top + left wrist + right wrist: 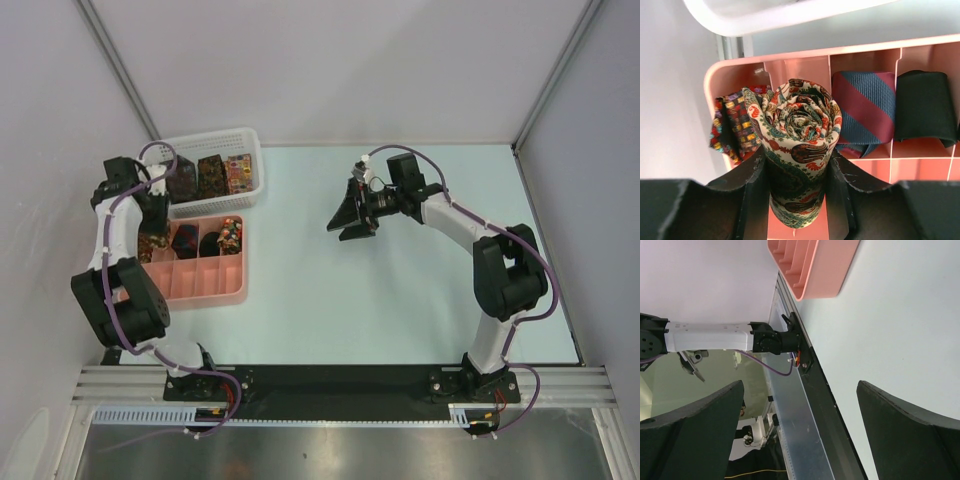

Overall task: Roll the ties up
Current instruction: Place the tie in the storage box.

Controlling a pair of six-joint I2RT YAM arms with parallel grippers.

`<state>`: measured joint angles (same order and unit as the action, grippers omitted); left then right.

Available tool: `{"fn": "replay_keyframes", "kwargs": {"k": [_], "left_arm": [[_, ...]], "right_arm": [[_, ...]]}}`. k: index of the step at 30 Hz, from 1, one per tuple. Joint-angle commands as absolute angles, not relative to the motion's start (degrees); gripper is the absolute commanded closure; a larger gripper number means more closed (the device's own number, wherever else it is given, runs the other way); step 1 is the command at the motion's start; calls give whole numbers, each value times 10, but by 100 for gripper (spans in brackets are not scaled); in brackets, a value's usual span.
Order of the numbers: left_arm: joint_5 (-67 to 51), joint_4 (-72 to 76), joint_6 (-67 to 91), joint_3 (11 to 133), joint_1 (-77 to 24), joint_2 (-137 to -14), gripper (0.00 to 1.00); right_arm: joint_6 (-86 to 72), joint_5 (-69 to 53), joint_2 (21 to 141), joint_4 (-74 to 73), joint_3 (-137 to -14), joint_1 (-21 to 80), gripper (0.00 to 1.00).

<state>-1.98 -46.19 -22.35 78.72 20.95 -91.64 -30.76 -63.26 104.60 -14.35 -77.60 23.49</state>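
Note:
My left gripper (797,167) is shut on a rolled cream paisley tie (800,117) and holds it upright above the pink tray (920,165). In the tray are a multicoloured tie (732,125), a blue and maroon striped roll (865,112) and a dark green roll (925,112). In the top view the left gripper (155,230) is at the tray's back left corner. My right gripper (346,222) is open and empty above the table's middle; its wrist view shows the same gripper (800,390) with the jaws wide apart and nothing between them.
A white mesh basket (215,135) behind the pink tray (200,290) holds several more ties (210,175). The tray's front compartments are bare. The tray (810,265) and the left arm's base (775,340) show in the right wrist view.

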Motion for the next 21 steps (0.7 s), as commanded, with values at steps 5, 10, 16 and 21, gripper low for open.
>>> {"fn": "replay_keyframes", "kwargs": {"k": [5, 10, 16, 21], "left_arm": [[-35, -456, -195, 781, 209, -937, 100], [-38, -457, -190, 782, 210, -956, 100], [-69, -462, -175, 792, 212, -983, 100], [-67, -462, -171, 800, 214, -995, 100]], "right_arm": [[-286, -631, 1040, -165, -795, 226, 0], [-286, -633, 1035, -169, -791, 219, 0], [-285, -634, 1032, -173, -788, 214, 0], [-286, -632, 1032, -171, -787, 216, 0]]}}
